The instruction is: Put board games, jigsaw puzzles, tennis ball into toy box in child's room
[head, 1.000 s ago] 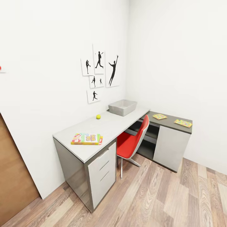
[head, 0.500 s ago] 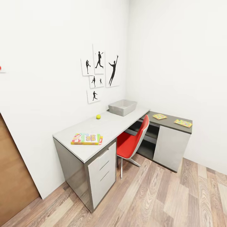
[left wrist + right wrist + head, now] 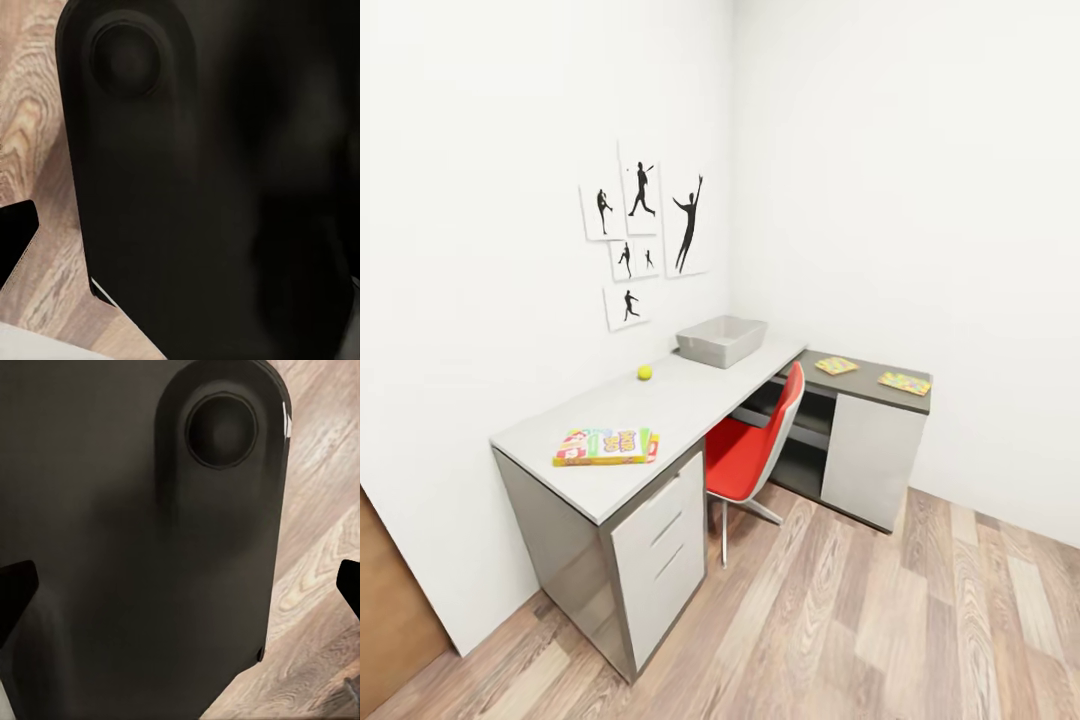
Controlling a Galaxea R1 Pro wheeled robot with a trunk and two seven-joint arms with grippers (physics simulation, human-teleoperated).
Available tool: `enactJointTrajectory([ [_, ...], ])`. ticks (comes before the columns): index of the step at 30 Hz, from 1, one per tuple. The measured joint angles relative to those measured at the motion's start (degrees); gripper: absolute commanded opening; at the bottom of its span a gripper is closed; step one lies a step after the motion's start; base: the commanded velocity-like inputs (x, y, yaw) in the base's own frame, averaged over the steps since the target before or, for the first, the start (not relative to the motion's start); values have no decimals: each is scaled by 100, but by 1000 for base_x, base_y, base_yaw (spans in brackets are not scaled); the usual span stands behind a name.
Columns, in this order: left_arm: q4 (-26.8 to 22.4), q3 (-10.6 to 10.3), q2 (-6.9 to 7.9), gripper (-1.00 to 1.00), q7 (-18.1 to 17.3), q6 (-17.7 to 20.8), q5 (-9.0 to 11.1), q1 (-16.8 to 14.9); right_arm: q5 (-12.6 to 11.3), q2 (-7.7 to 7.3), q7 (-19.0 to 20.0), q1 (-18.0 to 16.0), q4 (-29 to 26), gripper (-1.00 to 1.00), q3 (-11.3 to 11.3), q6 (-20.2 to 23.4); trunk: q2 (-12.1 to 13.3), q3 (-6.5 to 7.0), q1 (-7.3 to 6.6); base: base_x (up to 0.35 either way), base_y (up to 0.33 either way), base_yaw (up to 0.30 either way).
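head view: the robot stands off from the corner desk, so nothing is in reach yet. the toy box [image 3: 721, 340] sits at the far end of the light tabletop [image 3: 690, 400], open side up, ready to receive the toys. the tennis ball [image 3: 645, 372] lies near the wall, apart from the box. one board game [image 3: 607, 446] lies flat near the tabletop's near end. two jigsaw puzzles [image 3: 836, 366] [image 3: 904, 383] lie flat on the dark side section. a red chair [image 3: 755, 450] is tucked under the desk.

left wrist view: a dark robot part [image 3: 217, 187] sits close to the lens, wood floor [image 3: 30, 150] beside it; judged, the arm is stowed. jaw state cannot be told.

right wrist view: likewise a dark body part [image 3: 150, 547] over floor [image 3: 322, 510]; jaw state cannot be told.
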Motion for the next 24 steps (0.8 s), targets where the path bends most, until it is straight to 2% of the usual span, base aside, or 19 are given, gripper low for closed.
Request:
enactJointTrajectory([
  [24, 0, -10, 58, 100, -3, 7, -9, 0, -14, -9, -13, 8, 1, 100, -8, -11, 921, 412, -505, 0, 0, -261],
])
